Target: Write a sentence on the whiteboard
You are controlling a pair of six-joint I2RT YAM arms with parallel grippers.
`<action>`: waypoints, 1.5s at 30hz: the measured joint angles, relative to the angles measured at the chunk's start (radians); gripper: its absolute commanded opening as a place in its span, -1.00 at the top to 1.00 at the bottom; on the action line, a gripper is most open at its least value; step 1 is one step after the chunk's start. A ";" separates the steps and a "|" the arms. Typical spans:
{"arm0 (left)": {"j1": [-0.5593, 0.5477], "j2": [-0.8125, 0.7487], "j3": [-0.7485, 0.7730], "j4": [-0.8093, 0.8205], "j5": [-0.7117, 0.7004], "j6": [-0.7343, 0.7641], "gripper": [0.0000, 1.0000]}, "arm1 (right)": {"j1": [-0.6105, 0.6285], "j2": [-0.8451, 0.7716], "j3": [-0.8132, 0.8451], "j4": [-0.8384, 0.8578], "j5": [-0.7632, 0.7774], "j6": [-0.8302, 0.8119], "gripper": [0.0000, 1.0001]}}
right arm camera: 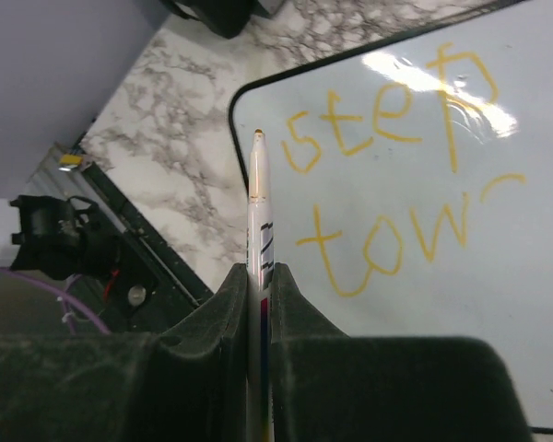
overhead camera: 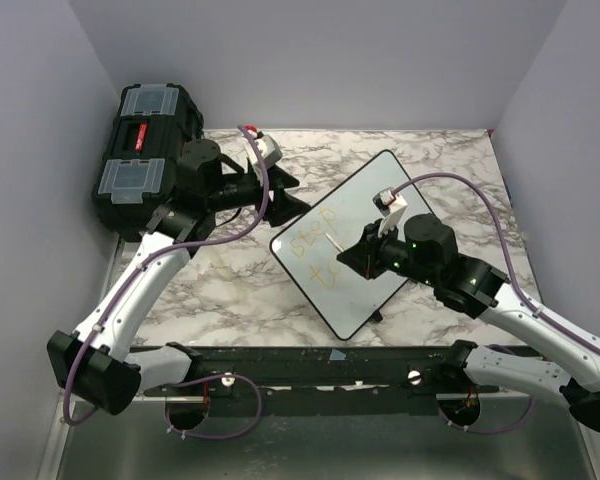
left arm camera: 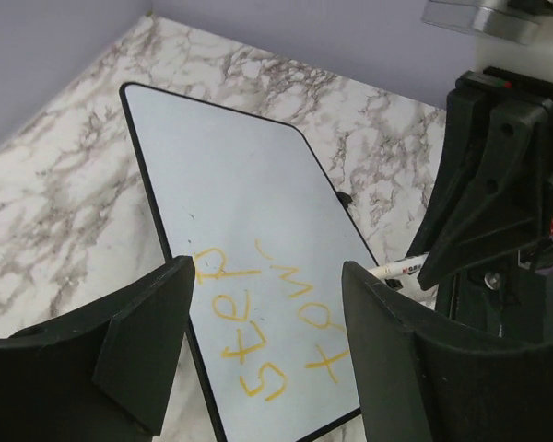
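The whiteboard lies slanted on the marble table, also seen in the left wrist view and the right wrist view. The sentence is in yellow-orange marker and reads "step" over "tow", followed by a short stroke. My right gripper is shut on a white marker, whose tip is over the board, by the words. My left gripper is open above the board's far-left edge with nothing between its fingers. The marker also shows in the left wrist view.
A black toolbox with clear lid compartments stands at the back left, behind the left arm. Grey walls close in the left, back and right sides. A dark rail runs along the near table edge, with a scrap of blue tape on it.
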 measured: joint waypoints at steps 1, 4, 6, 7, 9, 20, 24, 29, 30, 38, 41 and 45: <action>0.000 -0.023 -0.003 -0.002 0.011 0.026 -0.36 | 0.000 0.000 0.013 0.001 -0.026 -0.007 0.99; 0.000 -0.074 -0.015 -0.012 0.040 0.097 -0.36 | 0.000 0.000 0.044 0.001 -0.094 -0.019 0.99; 0.000 -0.093 -0.037 -0.010 0.075 0.151 -0.36 | 0.000 0.005 0.064 -0.002 -0.128 -0.027 0.99; -0.001 -0.104 -0.059 -0.003 0.089 0.172 -0.36 | 0.000 0.010 0.077 -0.006 -0.143 -0.031 0.99; -0.007 -0.129 -0.118 0.023 0.096 0.206 -0.38 | 0.000 0.032 0.114 -0.025 -0.169 -0.035 0.99; -0.117 -0.262 -0.290 0.077 0.053 0.451 -0.48 | 0.000 0.126 0.196 -0.100 -0.228 0.012 0.99; -0.174 -0.274 -0.284 0.069 0.023 0.531 -0.41 | 0.000 0.152 0.207 -0.106 -0.257 0.032 0.99; -0.219 -0.264 -0.278 0.033 -0.027 0.580 -0.34 | 0.000 0.169 0.212 -0.107 -0.294 0.045 0.99; -0.227 -0.259 -0.278 0.025 -0.038 0.589 -0.32 | 0.000 0.169 0.213 -0.108 -0.296 0.045 0.99; -0.267 -0.204 -0.267 -0.050 -0.104 0.638 -0.19 | -0.004 0.171 0.242 -0.132 -0.319 0.045 0.99; -0.290 -0.194 -0.267 -0.066 -0.122 0.652 0.17 | -0.004 0.172 0.244 -0.133 -0.330 0.045 0.99; -0.309 -0.185 -0.262 -0.086 -0.135 0.663 0.90 | -0.004 0.179 0.244 -0.137 -0.333 0.045 0.99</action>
